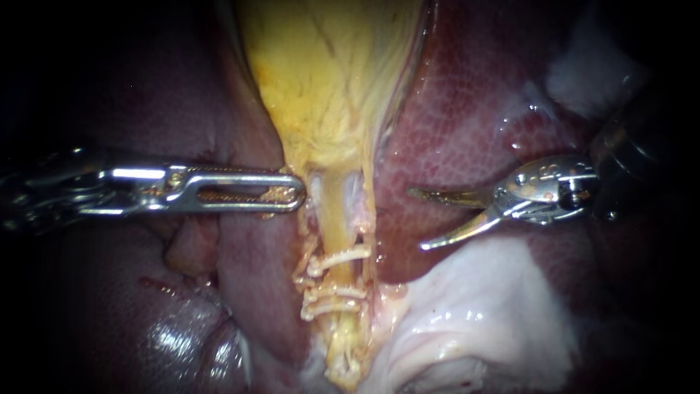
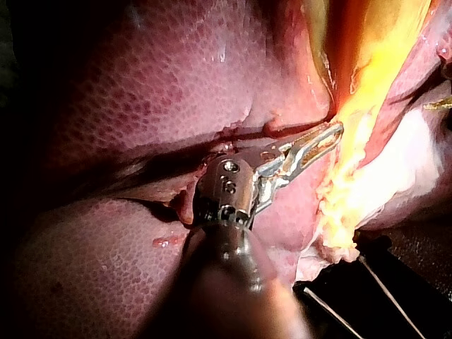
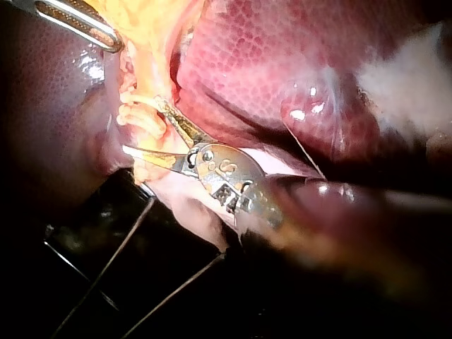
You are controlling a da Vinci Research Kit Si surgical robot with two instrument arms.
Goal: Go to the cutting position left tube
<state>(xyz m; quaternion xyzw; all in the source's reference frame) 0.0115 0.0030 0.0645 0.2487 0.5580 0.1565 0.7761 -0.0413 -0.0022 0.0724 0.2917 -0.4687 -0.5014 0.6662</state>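
Here the right instrument (image 1: 415,219) hangs over wet, mottled liver (image 1: 467,109).

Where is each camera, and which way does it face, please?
Endoscope: close above, facing the clips on the tubes; both instruments show.
Left wrist: on that arm, looking along the left instrument to the gallbladder.
Right wrist: on that arm, looking along the open-jawed right instrument to the clips.
Shared by endoscope and right wrist: the clips.

One left instrument (image 1: 299,193); one right instrument (image 1: 415,219); three clips (image 1: 343,257); one gallbladder (image 1: 328,73)
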